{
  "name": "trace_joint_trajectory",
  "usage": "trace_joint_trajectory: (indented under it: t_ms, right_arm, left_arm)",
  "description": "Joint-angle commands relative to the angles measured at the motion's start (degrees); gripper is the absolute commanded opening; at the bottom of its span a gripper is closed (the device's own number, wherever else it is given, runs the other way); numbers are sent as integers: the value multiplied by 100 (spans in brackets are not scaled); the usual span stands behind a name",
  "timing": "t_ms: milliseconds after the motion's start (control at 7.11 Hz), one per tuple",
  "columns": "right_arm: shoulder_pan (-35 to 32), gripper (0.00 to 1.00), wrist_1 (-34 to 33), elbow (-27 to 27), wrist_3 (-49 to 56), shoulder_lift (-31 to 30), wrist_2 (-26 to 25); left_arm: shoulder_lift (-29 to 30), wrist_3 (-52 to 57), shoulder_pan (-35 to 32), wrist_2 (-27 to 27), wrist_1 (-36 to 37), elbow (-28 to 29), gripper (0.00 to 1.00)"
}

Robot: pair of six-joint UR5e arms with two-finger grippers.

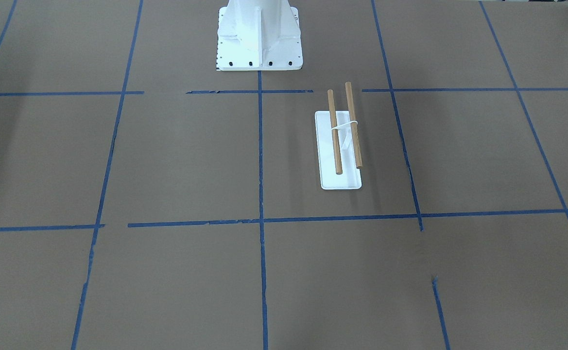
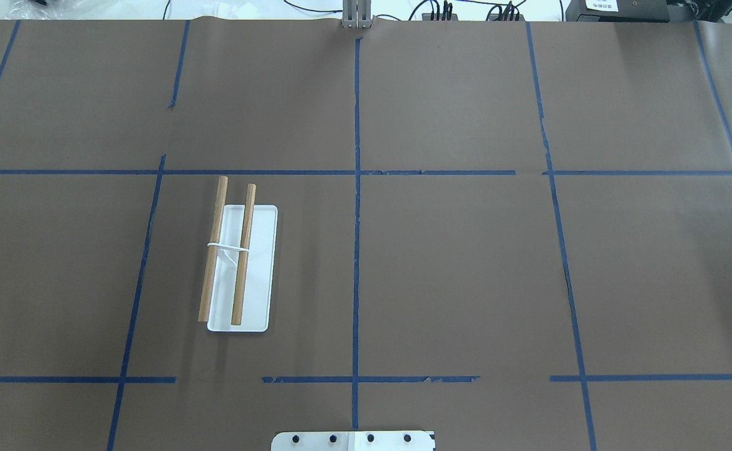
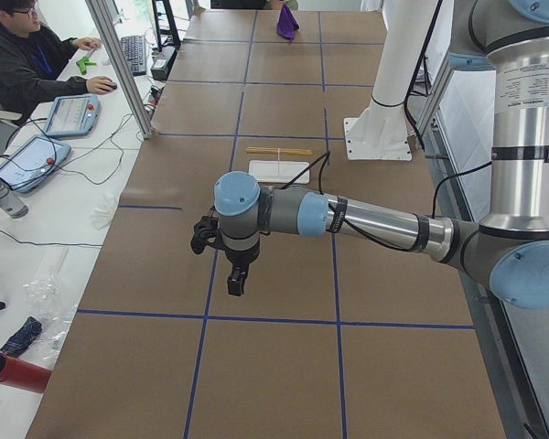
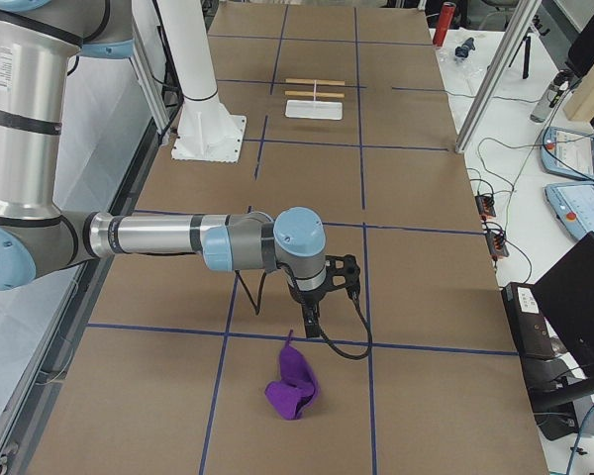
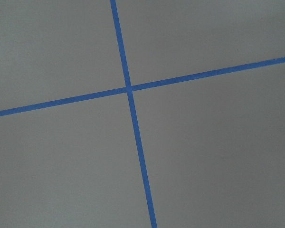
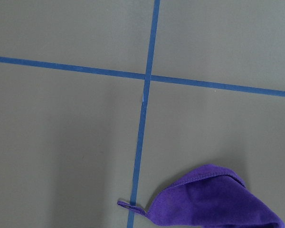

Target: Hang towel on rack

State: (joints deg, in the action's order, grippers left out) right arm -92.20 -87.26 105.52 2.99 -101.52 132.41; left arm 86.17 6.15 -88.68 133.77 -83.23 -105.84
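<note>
The rack [image 1: 342, 181] stands on the brown table, with a white base and two bare wooden dowels; it also shows in the overhead view [image 2: 259, 269] and small in the side views [image 3: 279, 167] [image 4: 315, 107]. The purple towel [image 4: 292, 388] lies crumpled on the table at the robot's right end, far from the rack, and fills the lower right of the right wrist view [image 6: 213, 202]. My right gripper [image 4: 309, 322] hangs high above and beside the towel. My left gripper [image 3: 236, 279] hangs over bare table. I cannot tell whether either is open or shut.
The white robot pedestal [image 1: 259, 43] is bolted at mid-table near the rack. An operator [image 3: 23, 55] sits at a side desk with tablets and cables. Aluminium frame posts [image 3: 119, 64] [image 4: 495, 69] stand at the table's far edge.
</note>
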Motion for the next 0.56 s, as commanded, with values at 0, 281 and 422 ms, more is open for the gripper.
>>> trace_joint_trajectory:
  t_ms: [0, 281, 422]
  right_arm:
    - [0, 100, -2, 4, 0, 1, 4]
    - [9, 100, 16, 12, 0, 36, -4]
    - [18, 100, 16, 12, 0, 62, -5]
  left_arm:
    - [14, 35, 0, -17, -18, -6, 100]
    - [40, 35, 35, 0, -35, -85, 100]
    - [75, -8, 209, -9, -35, -164, 100]
